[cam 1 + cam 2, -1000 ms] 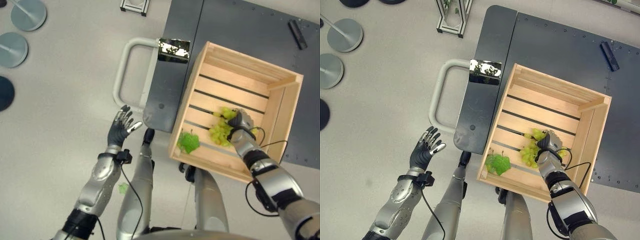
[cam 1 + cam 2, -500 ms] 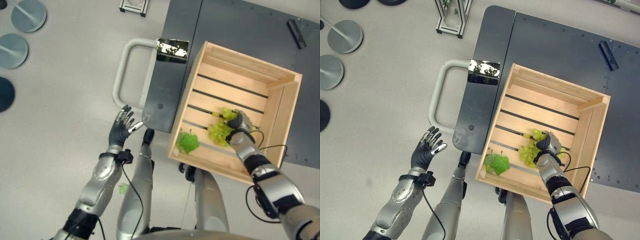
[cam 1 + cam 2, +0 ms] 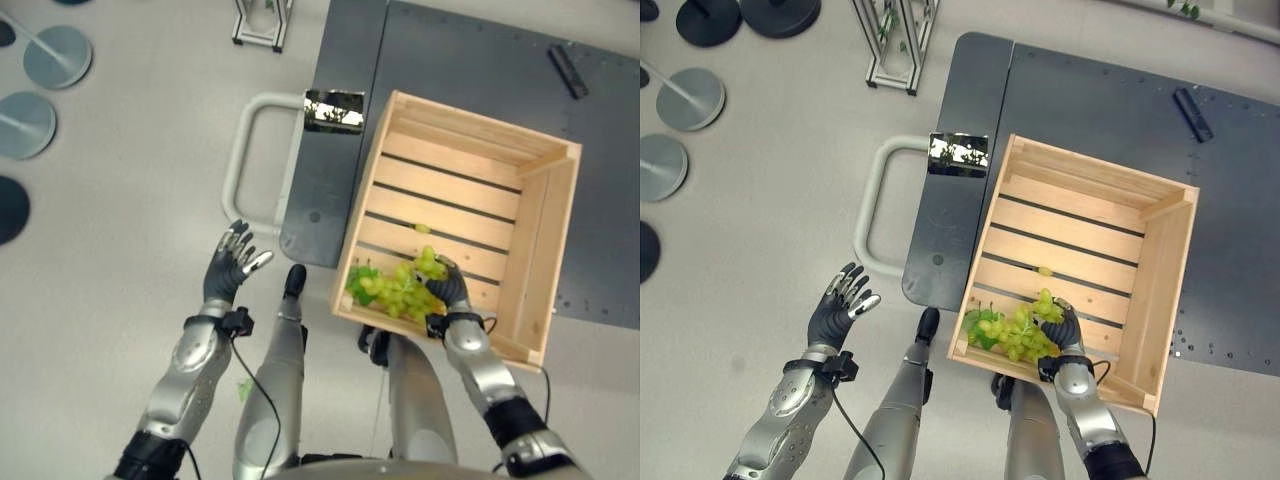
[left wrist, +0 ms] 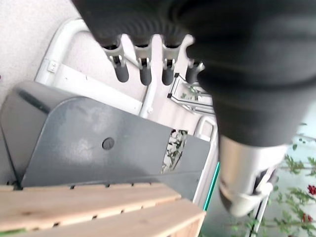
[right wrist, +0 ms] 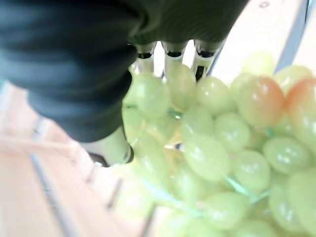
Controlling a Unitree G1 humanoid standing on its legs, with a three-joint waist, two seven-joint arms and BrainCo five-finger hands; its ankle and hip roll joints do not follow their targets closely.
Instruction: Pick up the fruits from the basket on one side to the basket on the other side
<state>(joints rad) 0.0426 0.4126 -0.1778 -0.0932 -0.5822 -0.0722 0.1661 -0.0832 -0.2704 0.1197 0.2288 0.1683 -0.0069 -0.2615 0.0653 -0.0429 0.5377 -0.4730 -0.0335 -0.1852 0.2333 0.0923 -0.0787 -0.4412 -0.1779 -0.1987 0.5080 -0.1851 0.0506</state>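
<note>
R hand [image 3: 1064, 330] clenched round grapes [image 3: 1015, 335], fingers curled into the bunch; wrist view shows fingers [image 5: 170, 52] and thumb pressed among the green berries [image 5: 207, 158]. Bunch is inside the crate [image 3: 1160, 270], at its near edge, toward the near-left corner, over the slats. One loose grape [image 3: 1044, 270] lies on a slat mid-crate, apart from the bunch. Crate sits on the dark bench [image 3: 1090, 110], at its near edge, w/ near side overhanging. L hand [image 3: 835, 310] released, fingers spread, over the floor [image 3: 750, 220], off the bench's left edge, near the white handle [image 3: 872, 195]. Small dark bar [image 3: 1192, 113] at bench far-right. Round bases [image 3: 680, 95] on floor far left.
</note>
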